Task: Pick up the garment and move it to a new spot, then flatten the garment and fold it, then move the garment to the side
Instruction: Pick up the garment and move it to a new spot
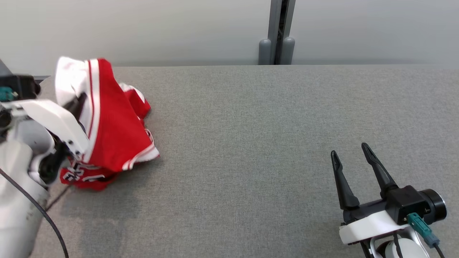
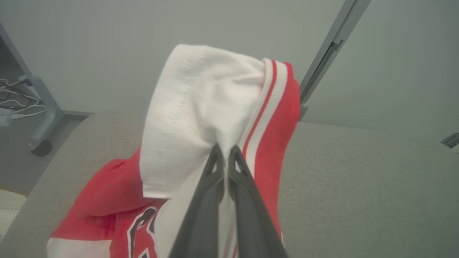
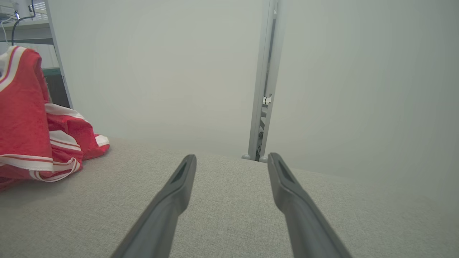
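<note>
One garment (image 1: 114, 132), a red jersey with white trim and a white lining, sits bunched and partly lifted at the far left corner of the table (image 1: 251, 125). Its upper part stands off the grey cloth surface in a peak. Its lower folds rest on the table close to the left edge, and black-and-white lettering shows on the fold nearest the front.

The left gripper (image 2: 225, 150) is clamped on the garment. In the left wrist view its two dark fingers (image 2: 206, 200) press together with a pinch of white fabric between the tips. The white lining and a red-and-white striped band drape over and beyond them. In the head view the left arm (image 1: 53, 118) comes in from the left edge and covers part of the garment's left side. A black cable (image 1: 39, 211) runs beside the arm at the near left corner.

The right gripper (image 1: 349, 149) is over the near right part of the table, well apart from the garment, its jaws spread wide and empty. In the right wrist view its fingers point toward the far edge over bare grey cloth. They do not touch it. The garment lies at that view's left. Behind the far edge stands a pale wall (image 1: 179, 28) with a grey post (image 1: 279, 32) near the middle.
</note>
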Controlling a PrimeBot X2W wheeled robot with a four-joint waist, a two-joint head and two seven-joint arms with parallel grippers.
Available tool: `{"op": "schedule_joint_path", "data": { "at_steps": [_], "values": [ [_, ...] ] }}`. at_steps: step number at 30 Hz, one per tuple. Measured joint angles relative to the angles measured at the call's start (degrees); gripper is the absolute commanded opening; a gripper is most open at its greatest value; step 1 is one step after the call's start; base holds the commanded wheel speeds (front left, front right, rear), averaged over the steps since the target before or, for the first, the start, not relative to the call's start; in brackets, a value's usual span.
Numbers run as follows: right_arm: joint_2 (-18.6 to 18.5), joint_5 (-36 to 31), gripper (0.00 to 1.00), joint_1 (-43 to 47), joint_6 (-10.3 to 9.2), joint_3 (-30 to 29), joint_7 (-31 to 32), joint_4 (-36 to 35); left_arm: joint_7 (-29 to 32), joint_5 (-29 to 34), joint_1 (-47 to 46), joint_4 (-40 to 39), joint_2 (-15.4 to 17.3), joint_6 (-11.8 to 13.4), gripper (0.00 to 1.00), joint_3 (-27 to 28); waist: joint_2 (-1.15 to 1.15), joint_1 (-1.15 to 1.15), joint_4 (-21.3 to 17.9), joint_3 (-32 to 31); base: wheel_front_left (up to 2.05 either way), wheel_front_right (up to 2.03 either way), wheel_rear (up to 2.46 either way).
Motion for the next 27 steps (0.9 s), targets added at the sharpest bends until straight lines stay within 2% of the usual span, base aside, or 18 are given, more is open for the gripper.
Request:
{"op": "schedule_joint_path", "data": {
  "at_steps": [7,16,21,27],
  "values": [
    [0.0,-0.1,1.00,0.0,0.00,0.3,0.0,0.3,-3.5,-0.3,4.6,2.5,-3.5,0.9,0.00,-0.8,0.00,0.00,-0.6,-0.3,0.00,0.00,0.00],
    [0.0,-0.6,1.00,0.4,0.00,0.3,0.0,0.5,-10.0,1.1,4.9,6.9,-7.1,1.9,0.00,-1.5,0.00,0.00,-0.6,-0.8,0.00,0.00,0.00],
    [0.0,-1.0,1.00,0.6,0.00,0.4,0.0,0.6,-12.8,2.4,4.9,11.1,-9.7,2.1,0.00,-2.8,0.00,0.00,-0.4,-0.8,0.00,0.00,0.00],
    [0.0,-1.1,1.00,0.5,0.00,0.6,0.0,0.7,-16.5,5.3,4.3,16.6,-11.4,2.4,0.00,-5.0,0.00,0.00,-0.5,-0.5,0.00,0.00,0.00]
  ]
}}
